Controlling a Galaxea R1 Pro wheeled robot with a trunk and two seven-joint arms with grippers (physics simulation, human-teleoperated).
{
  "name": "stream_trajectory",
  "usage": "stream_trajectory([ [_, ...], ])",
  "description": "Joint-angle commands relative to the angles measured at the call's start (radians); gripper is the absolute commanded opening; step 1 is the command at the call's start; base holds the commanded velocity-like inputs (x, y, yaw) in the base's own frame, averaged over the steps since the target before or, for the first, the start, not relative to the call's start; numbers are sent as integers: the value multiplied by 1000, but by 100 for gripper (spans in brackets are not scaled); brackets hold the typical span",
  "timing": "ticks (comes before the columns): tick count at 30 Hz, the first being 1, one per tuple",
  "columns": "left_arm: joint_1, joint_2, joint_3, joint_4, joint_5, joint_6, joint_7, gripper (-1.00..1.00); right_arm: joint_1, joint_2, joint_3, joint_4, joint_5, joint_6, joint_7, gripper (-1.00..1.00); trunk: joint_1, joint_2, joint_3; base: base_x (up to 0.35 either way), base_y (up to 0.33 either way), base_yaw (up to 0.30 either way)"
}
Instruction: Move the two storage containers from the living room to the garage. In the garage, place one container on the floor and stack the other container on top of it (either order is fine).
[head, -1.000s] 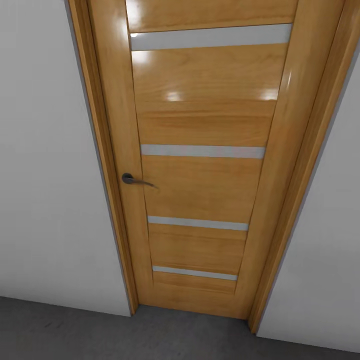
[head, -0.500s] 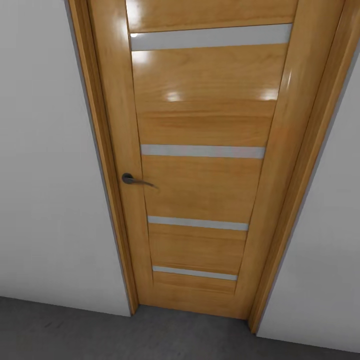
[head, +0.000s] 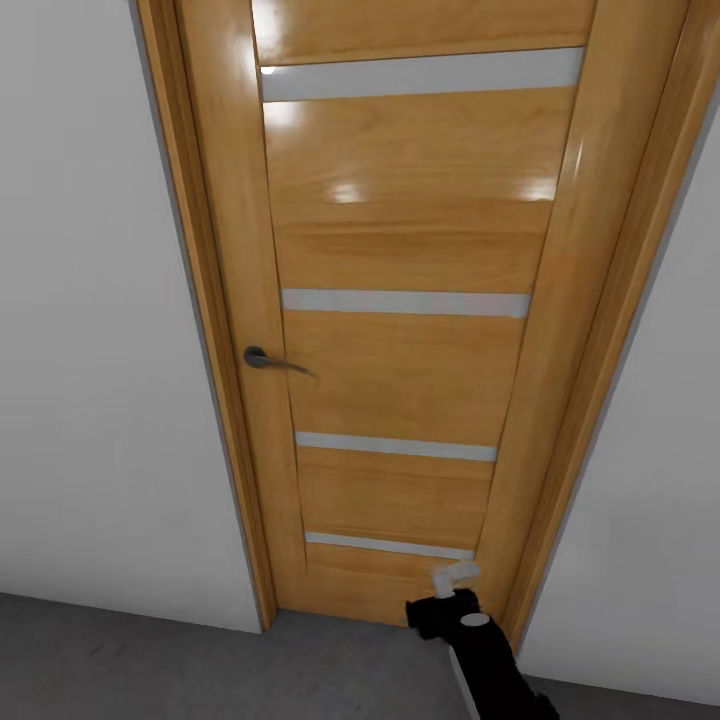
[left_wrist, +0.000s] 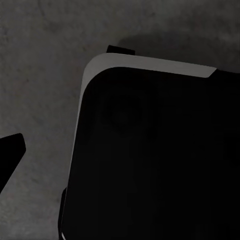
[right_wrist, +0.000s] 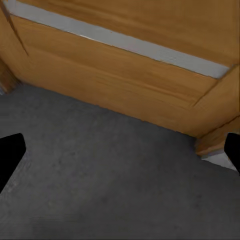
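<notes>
You are facing a closed wooden door (head: 400, 300) with four pale horizontal strips and a dark lever handle (head: 262, 358) on its left side, set in a matching wooden frame (head: 205, 330) between plain light grey walls (head: 95, 330). Below it runs the dark grey concrete floor (head: 150, 660).

Your right arm (head: 490, 660), black with a white fitting at its tip, shows at the lower right of the head view, just in front of the door's bottom corner. Your right gripper (right_wrist: 120, 150) is spread wide: its two dark fingertips (right_wrist: 10, 150) sit at opposite edges of the wrist view with nothing between them. Ahead of it lies the floor, and just beyond that, the door's lowest panel.

Your left gripper points down at the floor beside the robot's black, pale-edged base (left_wrist: 150, 160). One dark fingertip (left_wrist: 10, 150) is visible, so you cannot tell whether that gripper is apart or together.
</notes>
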Motion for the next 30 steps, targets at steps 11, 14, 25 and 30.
stream_trajectory([
  [11, 0, -2, 5, -1, 3, -2, -1, 100, -253, 16, 288, -62, 14, 29, -13, 100, 0, -1, -1, 0, 0, 0],
  [14, 0, -2, 5, -2, 2, -2, -1, 100, -345, 16, 333, -56, 15, 11, -6, 100, 0, -1, -1, 0, 0, 0],
  [25, 0, -2, -2, -2, -1, 3, -7, 100, -438, 16, 400, 36, 19, -162, 6, 100, 0, -1, -1, 53, 0, 0],
  [30, 0, 0, -1, -2, -1, 2, -9, 100, -440, 16, 439, 55, 24, -188, 5, 100, 0, -1, -1, 286, 0, 0],
])
